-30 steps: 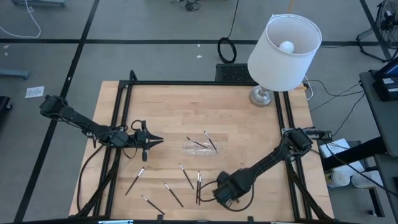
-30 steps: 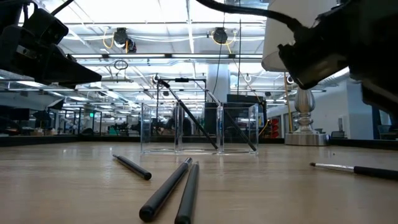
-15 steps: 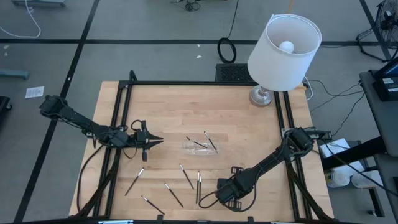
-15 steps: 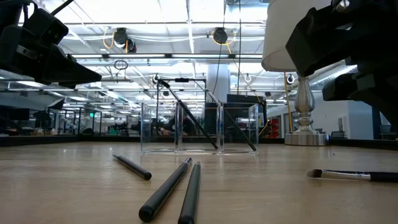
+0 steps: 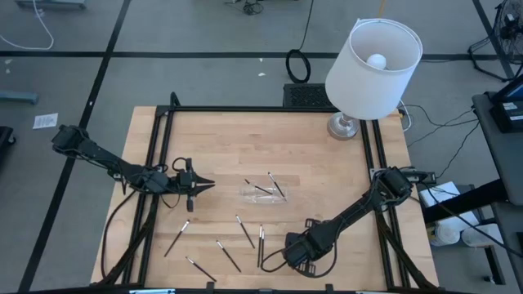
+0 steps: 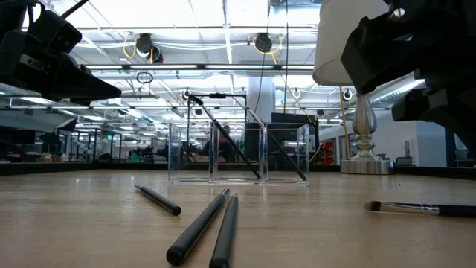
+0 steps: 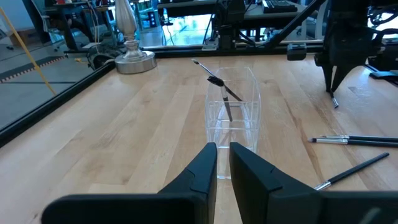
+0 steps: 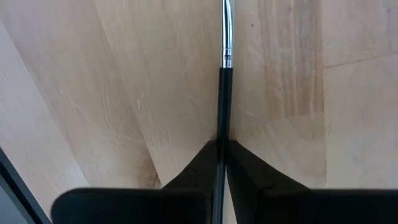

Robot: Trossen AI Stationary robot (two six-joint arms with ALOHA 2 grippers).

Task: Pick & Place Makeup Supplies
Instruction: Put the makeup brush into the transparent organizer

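Observation:
Several makeup supplies, thin dark sticks with pale ends, lie flat on the wooden table near its front: a pair [image 5: 261, 244], one [image 5: 245, 231], one [image 5: 229, 256] and others farther left. More sticks lean in the clear tray [image 5: 263, 191]. My right gripper [image 8: 221, 144] stands over the front of the table [image 5: 296, 251], pointing down, shut on one stick [image 6: 413, 209]. My left gripper [image 7: 222, 155] waits left of the tray [image 5: 200, 185], shut to a narrow slit with nothing in it. My right gripper pinches the stick's dark handle [image 8: 222, 127] between its two fingers, a little behind the silver ferrule [image 8: 227, 53]. The fingers come from above, pointing down, and lie across the stick. The stick looks level, lying on the table.
A lamp with a white shade [image 5: 374, 59] stands at the far right, its base [image 5: 345, 126] on the table. A black frame [image 5: 270, 109] runs round the table's edges. Bare wood lies between the tray and the lamp.
My right gripper has rolled about its downward axis over the table's front. The stick under it has turned slightly on the table, its brush tip swinging a little toward the near edge.

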